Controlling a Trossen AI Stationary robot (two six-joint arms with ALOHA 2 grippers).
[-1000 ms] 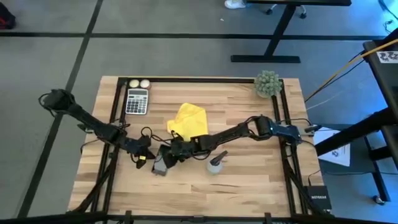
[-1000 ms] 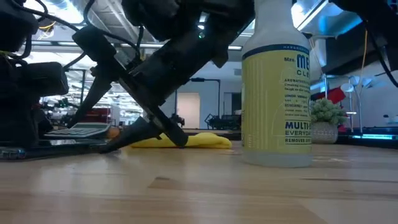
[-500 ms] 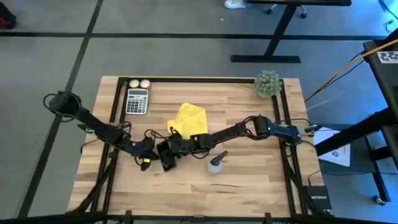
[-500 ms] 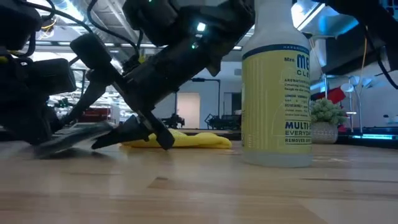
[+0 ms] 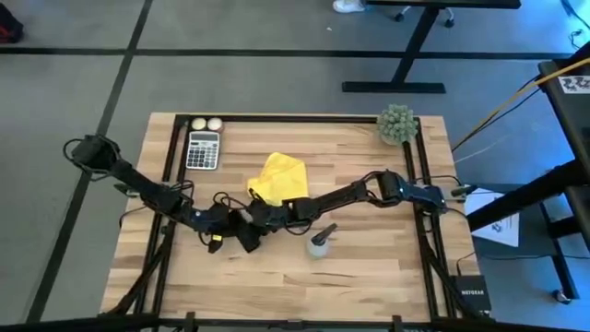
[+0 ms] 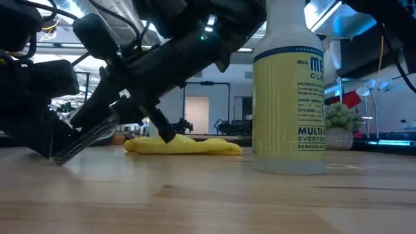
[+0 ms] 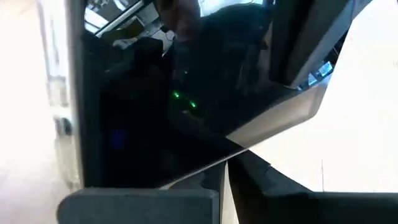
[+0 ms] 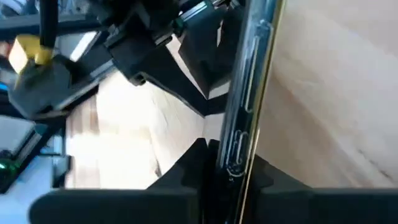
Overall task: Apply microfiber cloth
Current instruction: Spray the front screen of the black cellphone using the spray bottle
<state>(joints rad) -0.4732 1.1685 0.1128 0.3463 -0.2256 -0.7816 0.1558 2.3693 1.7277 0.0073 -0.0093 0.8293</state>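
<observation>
Grippers: two; microfiber cloth (image 5: 279, 177): one.

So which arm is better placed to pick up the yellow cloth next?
Probably the left. The right gripper fingers clamp the phone's edge, so it is occupied. The left gripper is beside the phone; its grip is unclear. The microfiber cloth lies near both.

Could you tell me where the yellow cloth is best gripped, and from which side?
Pinch the cloth from straight above at its raised, bunched folds near the far edge. It lies crumpled in a low heap, so the folds give the fingers something to close on, and that side is clear of both arms.
</observation>
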